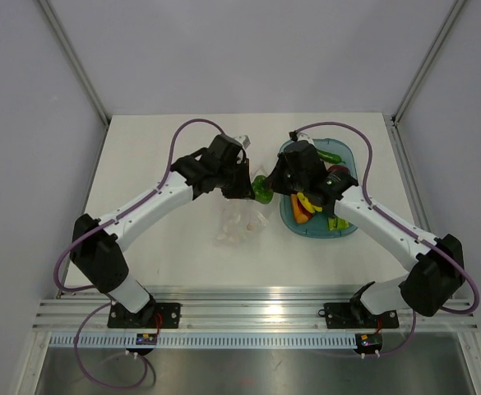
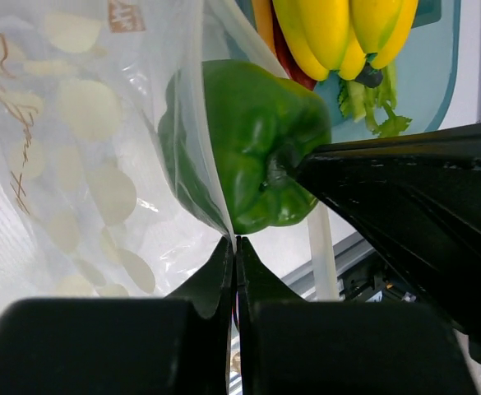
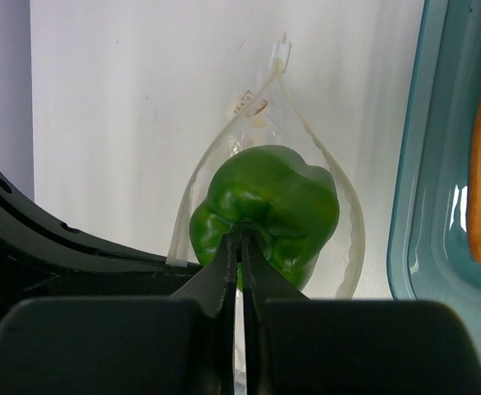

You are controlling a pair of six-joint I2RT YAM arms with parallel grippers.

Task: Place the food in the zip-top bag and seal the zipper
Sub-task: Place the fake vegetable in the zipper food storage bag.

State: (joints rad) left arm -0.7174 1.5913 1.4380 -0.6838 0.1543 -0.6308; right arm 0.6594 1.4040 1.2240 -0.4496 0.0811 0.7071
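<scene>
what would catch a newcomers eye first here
The glossy green pepper, pinched at its stem by the right tool, sits in the open mouth of the zip-top bag, just left of the teal tray. The left tool clamps the bag's edge, and yellow bananas lie in that tray.

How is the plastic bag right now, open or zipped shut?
Open: the zip-top bag has its mouth gaping in a wide loop around the green pepper.
</scene>
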